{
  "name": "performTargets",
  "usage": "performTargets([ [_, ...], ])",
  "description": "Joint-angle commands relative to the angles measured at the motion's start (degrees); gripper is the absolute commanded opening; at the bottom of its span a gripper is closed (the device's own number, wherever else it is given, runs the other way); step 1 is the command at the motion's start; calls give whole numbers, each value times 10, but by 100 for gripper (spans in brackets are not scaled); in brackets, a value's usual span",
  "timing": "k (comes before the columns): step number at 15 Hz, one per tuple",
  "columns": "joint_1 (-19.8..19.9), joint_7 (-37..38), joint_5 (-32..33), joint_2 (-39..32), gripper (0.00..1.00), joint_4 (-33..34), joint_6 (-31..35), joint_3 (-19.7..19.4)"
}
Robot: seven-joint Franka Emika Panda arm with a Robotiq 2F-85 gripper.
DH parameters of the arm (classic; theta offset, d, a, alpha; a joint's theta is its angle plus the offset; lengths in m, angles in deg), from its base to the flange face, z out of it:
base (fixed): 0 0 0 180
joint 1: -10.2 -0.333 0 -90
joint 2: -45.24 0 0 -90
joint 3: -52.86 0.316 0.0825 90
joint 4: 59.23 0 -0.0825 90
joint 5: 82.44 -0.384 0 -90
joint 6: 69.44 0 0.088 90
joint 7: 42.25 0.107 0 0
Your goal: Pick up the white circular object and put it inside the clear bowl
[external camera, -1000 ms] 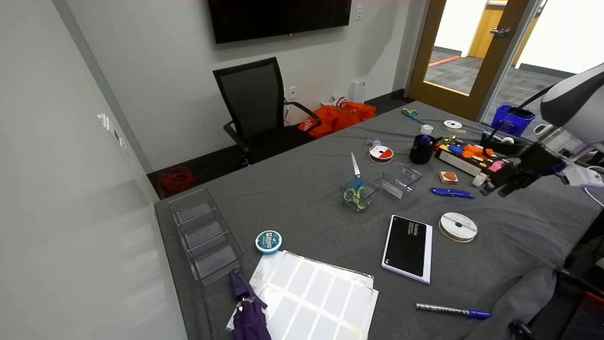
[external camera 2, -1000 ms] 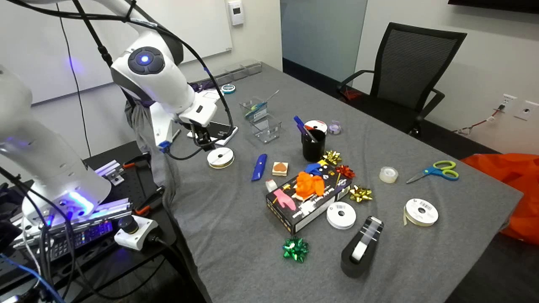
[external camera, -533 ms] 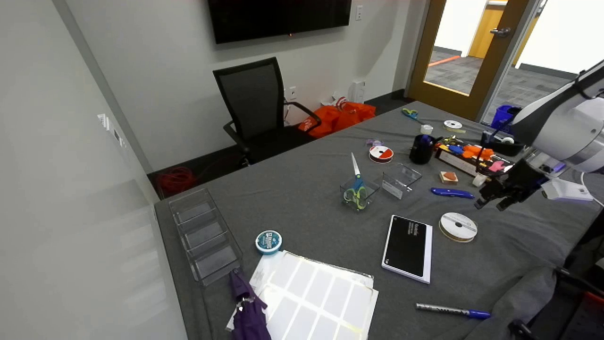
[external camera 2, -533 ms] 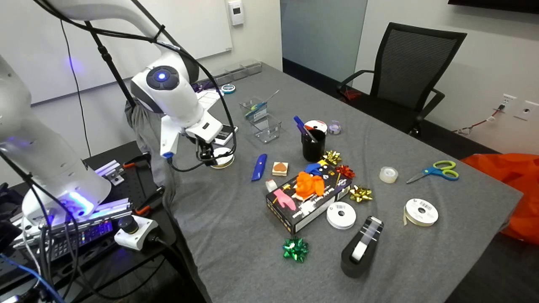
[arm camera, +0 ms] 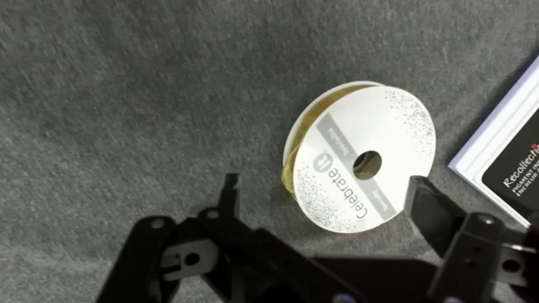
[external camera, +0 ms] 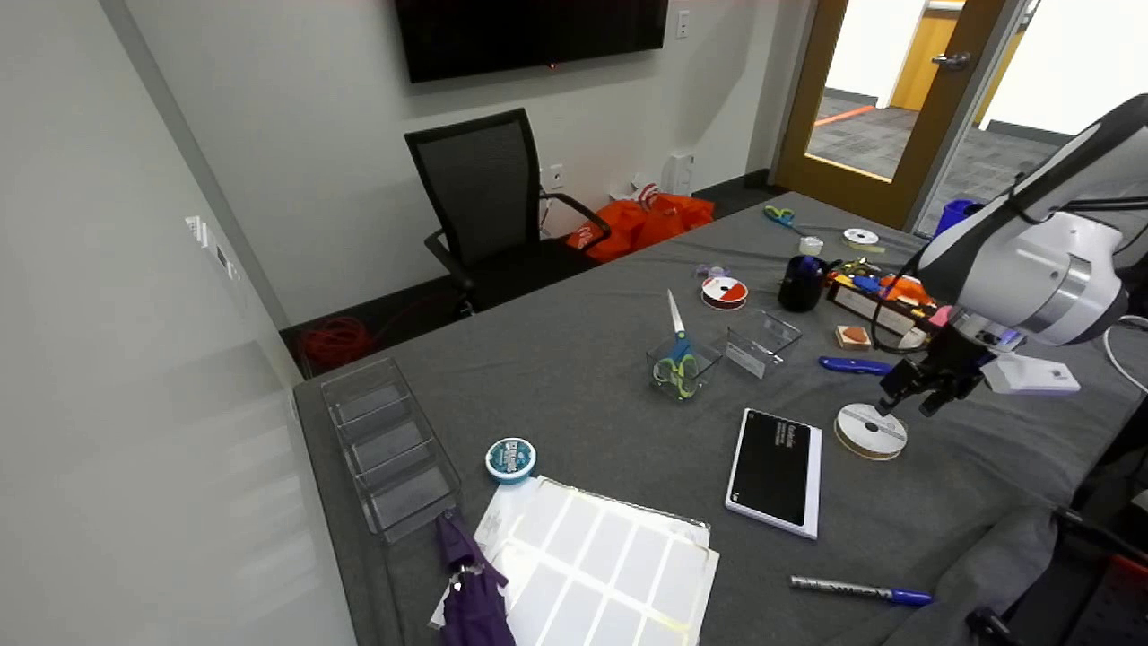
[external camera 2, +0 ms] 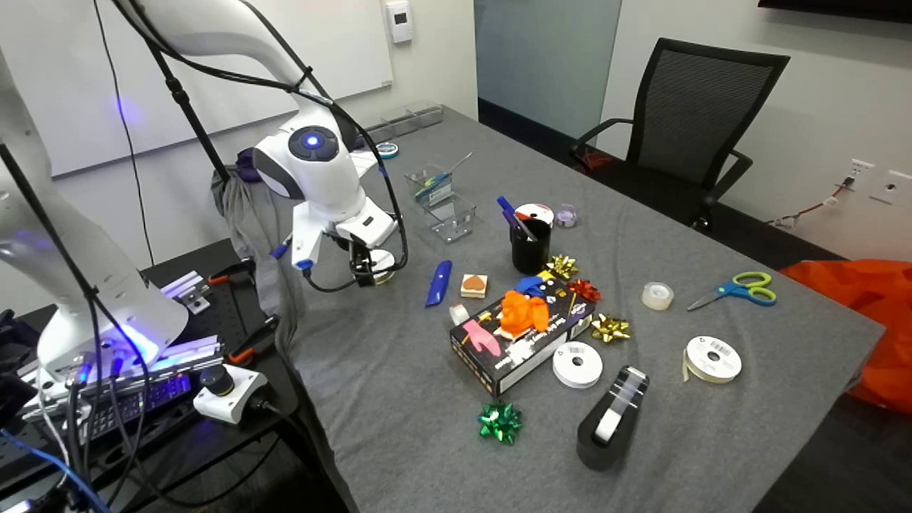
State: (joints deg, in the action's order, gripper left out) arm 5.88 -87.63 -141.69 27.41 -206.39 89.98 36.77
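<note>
The white circular object is a white ribbon spool with gold ribbon and a dark centre hole. It lies flat on the grey cloth beside the black-topped tablet in an exterior view (external camera: pixel 868 432). The spool also shows in an exterior view (external camera 2: pixel 383 262), partly hidden by my gripper (external camera 2: pixel 362 279), and in the wrist view (arm camera: pixel 379 126). My gripper (external camera: pixel 906 410) is open and empty, above the spool's near side. In the wrist view, the right finger of the gripper (arm camera: pixel 324 176) overlaps the spool's edge; the left finger is apart from it. The clear bowl (external camera: pixel 762 339) is a low square container, also in an exterior view (external camera 2: pixel 456 221).
A clear cup with scissors (external camera: pixel 682 368) stands next to the bowl. The black tablet (external camera: pixel 776 471) lies beside the spool. A blue knife (external camera 2: pixel 439 283), a wooden stamp (external camera 2: pixel 474 286), a black pen cup (external camera 2: pixel 531 249) and a black box (external camera 2: pixel 513 349) are nearby.
My gripper has moved toward the spool and lower, from beyond it to just over its edge. It stays open. The objects on the table have not moved.
</note>
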Motion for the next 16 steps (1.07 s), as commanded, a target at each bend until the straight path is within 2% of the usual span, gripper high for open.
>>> performTargets([
  [1, -7, 10, -4, -42, 100, 29, 10, 9],
  [7, -11, 8, -7, -79, 98, 43, 18, 15],
  [8, -12, 8, -6, -82, 73, 44, 18, 15],
  [9, -13, 6, -8, -86, 73, 45, 18, 16],
  [16, -15, 5, -8, -76, 27, 47, 16, 16],
])
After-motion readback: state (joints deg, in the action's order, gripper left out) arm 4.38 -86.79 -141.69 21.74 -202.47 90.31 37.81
